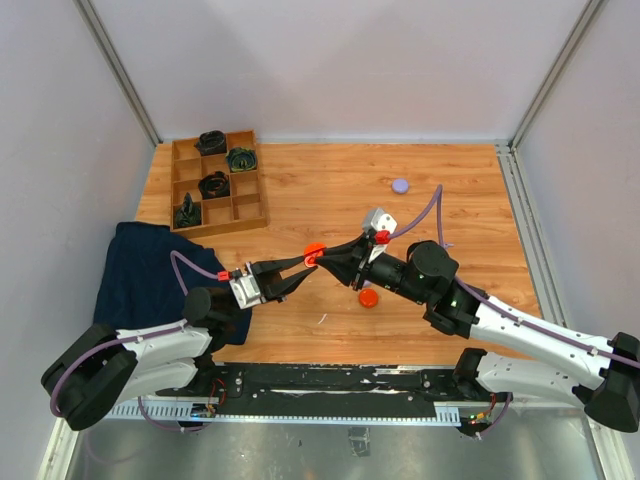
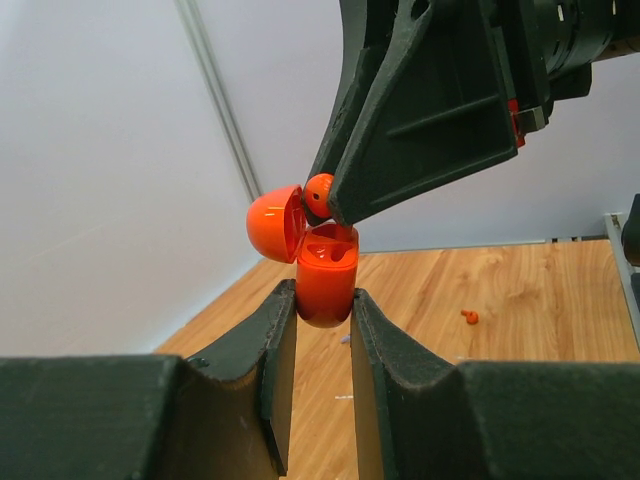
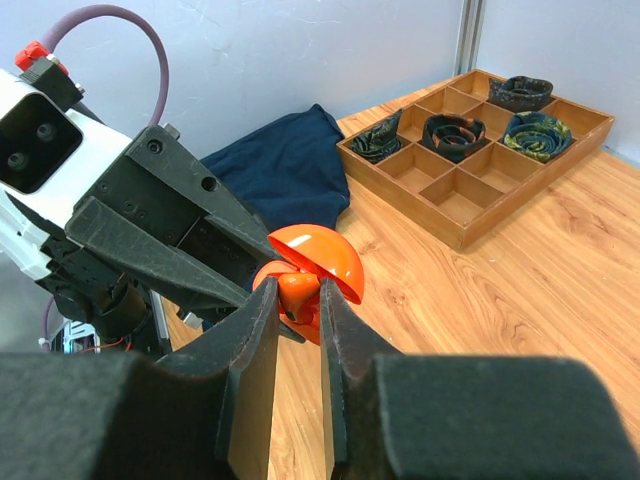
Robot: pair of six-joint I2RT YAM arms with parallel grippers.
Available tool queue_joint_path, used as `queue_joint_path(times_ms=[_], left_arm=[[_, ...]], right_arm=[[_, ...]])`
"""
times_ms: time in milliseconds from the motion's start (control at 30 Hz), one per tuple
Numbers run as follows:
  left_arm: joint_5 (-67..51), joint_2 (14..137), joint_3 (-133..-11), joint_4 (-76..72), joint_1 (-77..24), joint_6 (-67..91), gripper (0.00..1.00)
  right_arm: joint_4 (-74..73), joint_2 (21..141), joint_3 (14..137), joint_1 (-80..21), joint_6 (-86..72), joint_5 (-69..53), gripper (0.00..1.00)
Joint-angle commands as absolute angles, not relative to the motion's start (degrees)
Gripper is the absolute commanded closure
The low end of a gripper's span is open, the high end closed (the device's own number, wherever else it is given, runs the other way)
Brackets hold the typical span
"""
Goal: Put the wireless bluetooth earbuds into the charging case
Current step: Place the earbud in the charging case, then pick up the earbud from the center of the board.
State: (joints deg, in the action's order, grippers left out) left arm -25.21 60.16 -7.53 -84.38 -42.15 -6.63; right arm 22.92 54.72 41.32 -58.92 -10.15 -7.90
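My left gripper (image 2: 325,296) is shut on the lower body of an orange-red charging case (image 2: 328,285), held upright above the table with its lid (image 2: 275,222) swung open to the back. My right gripper (image 3: 296,288) is shut on an orange-red earbud (image 3: 298,293), which sits right at the case's open top, under the lid (image 3: 325,255). The left wrist view shows that earbud (image 2: 319,190) at the tips of the right fingers (image 2: 430,110), just above the case's sockets. Both grippers meet mid-table (image 1: 314,256). Another orange-red earbud (image 2: 469,317) lies on the wood.
A wooden compartment tray (image 1: 250,215) with black coiled bundles (image 1: 213,184) stands at the back left. A dark blue cloth (image 1: 140,270) lies at the left edge. An orange-red disc (image 1: 369,297) rests under the right arm, and a lavender disc (image 1: 401,185) lies further back.
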Motion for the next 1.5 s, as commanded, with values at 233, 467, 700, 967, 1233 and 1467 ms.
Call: queue_joint_path(times_ms=[233,467,700,967,1233,1467], left_arm=[[-24.5,59.9,-7.8,-88.0,-42.5,-6.5,1.0],[-23.0,60.2,-6.9,-88.3,-42.5,-6.3,1.0],[-20.9,59.3,-5.7,-86.7,-42.5,-6.2,1.0],[-19.7,57.5,-4.8,-84.6,-42.5,-6.0,1.0],[-19.9,55.8,-4.4,-81.9,-42.5,-6.9,1.0],[-19.8,55.1,-3.6,-81.7,-42.5,-8.7,1.0]], right_arm=[[23.8,53.9,40.9,-60.2,-9.1,-5.0,0.64],[18.6,51.7,42.8,-60.2,-7.5,-3.2,0.53],[6.3,49.1,45.8,-60.1,-5.9,4.1,0.44],[-15.9,48.8,50.4,-56.1,-11.9,11.4,0.35],[-31.2,48.4,50.6,-44.2,-18.9,7.4,0.31],[-38.5,47.8,47.0,-26.5,-19.2,0.7,0.3]])
